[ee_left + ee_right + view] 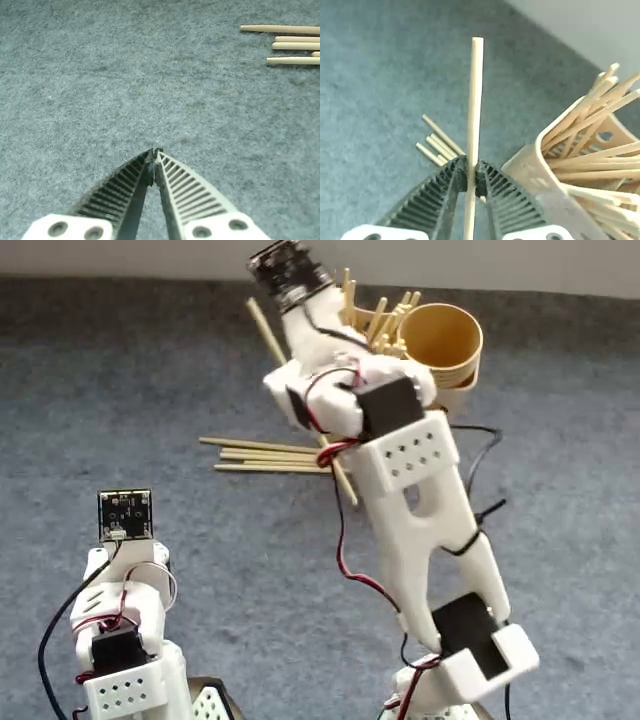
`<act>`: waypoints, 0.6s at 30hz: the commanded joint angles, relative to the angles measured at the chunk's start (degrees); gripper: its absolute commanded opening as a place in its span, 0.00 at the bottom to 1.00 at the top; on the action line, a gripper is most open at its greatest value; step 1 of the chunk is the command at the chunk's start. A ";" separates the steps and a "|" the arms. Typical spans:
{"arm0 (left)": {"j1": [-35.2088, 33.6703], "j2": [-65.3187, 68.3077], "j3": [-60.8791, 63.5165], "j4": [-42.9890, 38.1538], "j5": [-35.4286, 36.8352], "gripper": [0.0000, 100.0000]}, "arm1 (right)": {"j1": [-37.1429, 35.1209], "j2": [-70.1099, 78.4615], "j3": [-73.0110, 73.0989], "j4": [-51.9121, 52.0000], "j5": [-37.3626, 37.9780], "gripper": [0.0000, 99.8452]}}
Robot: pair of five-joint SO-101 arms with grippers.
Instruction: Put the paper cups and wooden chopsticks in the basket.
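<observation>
Right now I see my right gripper (471,169) pinching one pale wooden chopstick (476,95) just beside the cream slotted plastic basket (532,167) at the far edge of the grey carpeted table (140,370), while my left gripper (154,153) sits pressed together.

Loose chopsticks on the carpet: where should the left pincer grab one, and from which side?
Grip the edge chopstick of the loose chopsticks near its tip, coming straight down. They lie flat, parallel and close together, but this one's end sticks out past the rest, so the left pincer could likely straddle it there. It is shut now and would need to open first.
</observation>
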 commanded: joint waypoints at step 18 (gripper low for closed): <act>-0.48 -0.40 1.10 -1.05 0.53 0.02 | 11.74 -8.48 2.15 -46.64 -0.44 0.01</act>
